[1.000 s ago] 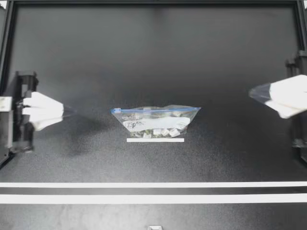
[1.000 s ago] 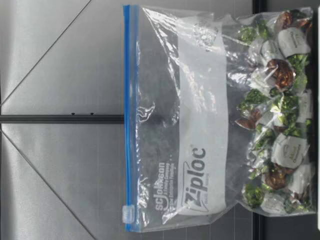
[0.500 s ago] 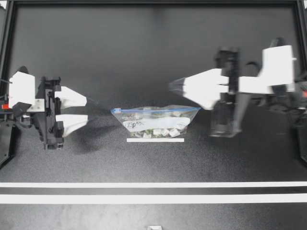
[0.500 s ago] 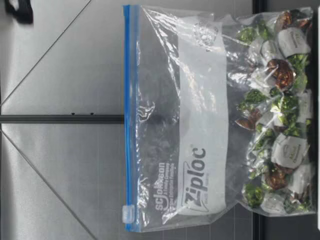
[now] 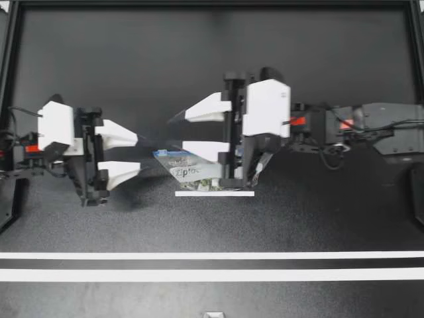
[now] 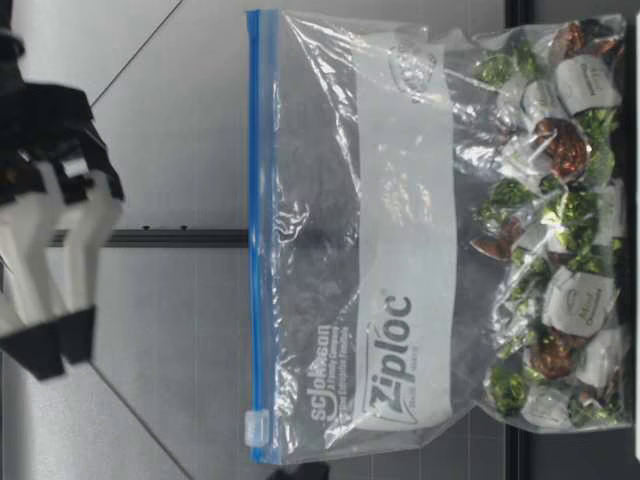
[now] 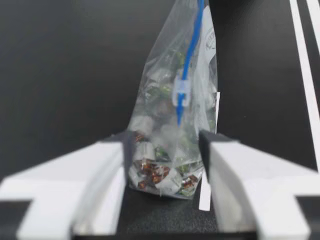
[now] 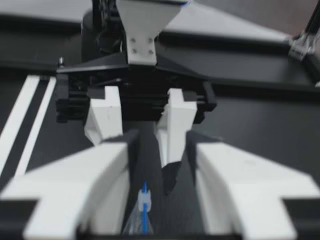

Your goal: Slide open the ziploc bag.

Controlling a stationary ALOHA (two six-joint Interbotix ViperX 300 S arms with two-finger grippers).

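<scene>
Black table surface carries one clear ziploc bag, standing on its base, in the same spot as half a second ago.

Changes:
- My right gripper was off the bag's plain end. It now hangs over the bag, with its fingertips short of the slider end.
- My left gripper has closed in on the bag's slider end.
- Both claws are spread wide and neither holds anything.

View differences:
- The top view shows both grippers, two fingers each, but the right one hides most of the bag.
- The low view shows the whole bag upright, zip track on top. One gripper hangs above it, apart from it; only a dark corner of an arm showed there before.
- The left wrist view looks along the bag end-on. The bag's end sits ahead of the gap between the two white fingers; contact cannot be judged.
- The right wrist view shows the left gripper facing it beyond the bag.

Counts:
- Two long white lines on the table, well apart from the bag.
- One short white strip just beside the bag's base.
- One slider at the end of the blue track, bag shut.
- Wrapped candies fill the bag's bottom; too many to count.
</scene>
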